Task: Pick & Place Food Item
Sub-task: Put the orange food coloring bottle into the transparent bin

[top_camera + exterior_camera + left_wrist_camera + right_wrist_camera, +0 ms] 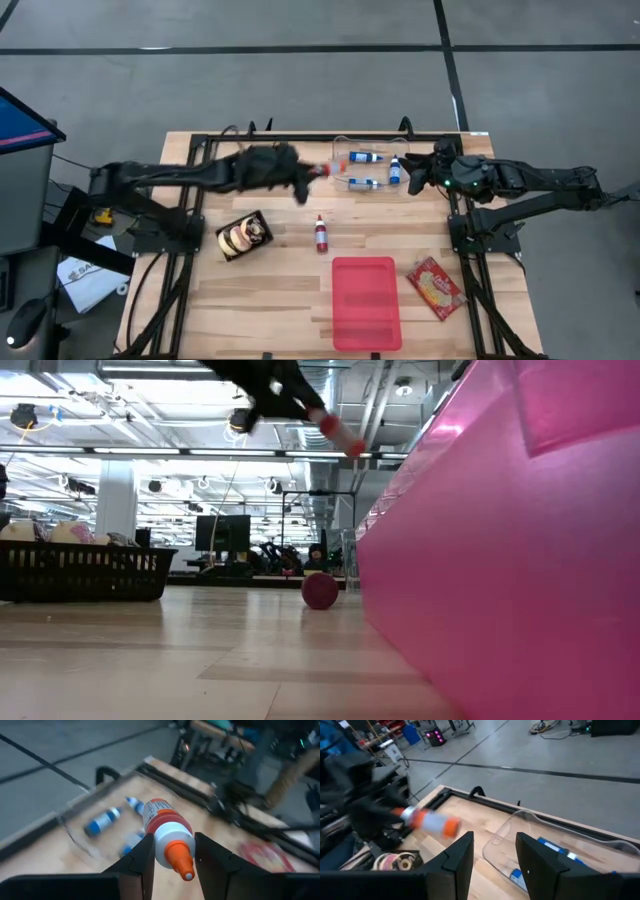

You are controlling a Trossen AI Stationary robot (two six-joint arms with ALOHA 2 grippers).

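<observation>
My left gripper [302,178] is shut on a red-orange bottle with a white label and an orange-tipped white cap [161,817]. It hovers above the table's far middle, just left of a clear container [340,150] that holds blue-capped bottles [365,157]. The same held bottle [338,432] shows high in the low view. My right gripper [418,173] stands open at the container's right side, nothing between its fingers [465,852]. A dark red bottle [321,234] lies on its side at mid-table. My left gripper pinches the bottle's white cap just behind the orange tip [167,844] between its two fingers [142,857]. The fingers come nearly level from the table's left. The bottle is lifted clear and tilted, with its base end lower and pointing toward the container.
A red tray [366,302] sits at the near middle, and its wall [500,540] fills the right half of the low view. A black tray of pastries [243,236] lies at the left. A red snack packet [435,287] lies at the near right.
</observation>
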